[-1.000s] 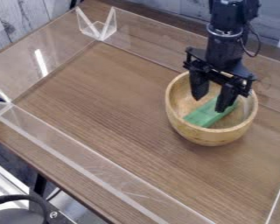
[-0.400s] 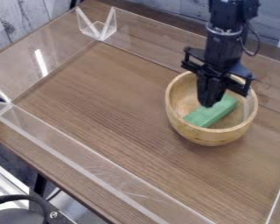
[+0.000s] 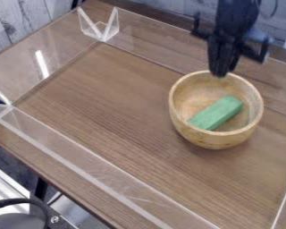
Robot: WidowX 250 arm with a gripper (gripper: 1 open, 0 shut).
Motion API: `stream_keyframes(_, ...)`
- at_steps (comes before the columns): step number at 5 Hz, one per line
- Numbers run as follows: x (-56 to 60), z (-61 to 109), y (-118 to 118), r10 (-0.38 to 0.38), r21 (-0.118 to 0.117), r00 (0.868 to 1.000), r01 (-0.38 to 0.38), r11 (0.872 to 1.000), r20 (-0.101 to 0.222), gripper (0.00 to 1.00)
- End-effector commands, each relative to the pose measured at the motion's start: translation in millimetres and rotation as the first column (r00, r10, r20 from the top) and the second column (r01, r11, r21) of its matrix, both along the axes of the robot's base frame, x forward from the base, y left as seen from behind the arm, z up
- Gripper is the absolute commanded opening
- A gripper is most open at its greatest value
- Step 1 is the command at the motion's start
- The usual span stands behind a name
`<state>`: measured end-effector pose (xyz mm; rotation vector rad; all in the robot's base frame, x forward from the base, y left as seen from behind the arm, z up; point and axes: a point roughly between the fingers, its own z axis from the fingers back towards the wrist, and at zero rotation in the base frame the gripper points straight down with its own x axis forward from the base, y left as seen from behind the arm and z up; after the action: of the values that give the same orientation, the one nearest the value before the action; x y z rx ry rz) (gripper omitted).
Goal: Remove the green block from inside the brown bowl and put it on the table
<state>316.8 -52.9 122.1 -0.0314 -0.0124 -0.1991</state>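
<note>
the block (image 3: 214, 114) lies inside the bowl (image 3: 181, 128), flat on its floor, set at a slant and toward the side away from the table's (image 3: 97, 107) wide bare stretch. the pincer (image 3: 221, 72) hangs just beyond the bowl's far rim, clear of the block, its fingers together with nothing between them. the arm (image 3: 229, 36) rises behind the bowl. well apart from the bowl, near the far edge, is a clear pointed piece (image 3: 100, 24).

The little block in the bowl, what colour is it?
The block is green, seen best in the camera view.
</note>
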Motion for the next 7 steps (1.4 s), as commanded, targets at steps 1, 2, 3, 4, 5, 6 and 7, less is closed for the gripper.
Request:
stream_keyframes(1,6.7,15.7,0.6,-0.001,-0.013,0.997,0.002,1.000,0.080,1.00)
stream_keyframes(2,6.8,10.0,-0.8,-0.007,-0.015,0.997,0.008,1.000,0.072,1.00)
stream_keyframes(3,7.0,5.4,-1.8,-0.011,-0.014,0.998,0.012,1.000,0.067,1.00)
stream_keyframes(4,5.8,-4.2,-3.9,-0.022,-0.013,0.998,0.023,1.000,0.054,1.00)
stream_keyframes(5,3.7,-16.2,-6.1,-0.037,-0.011,0.998,0.037,0.999,0.041,1.00)
stream_keyframes(6,2.7,-25.9,-8.1,-0.047,-0.006,0.998,0.048,0.999,0.031,1.00)
stream_keyframes(7,4.7,-35.1,-9.2,-0.056,-0.008,0.998,0.056,0.998,0.017,1.00)
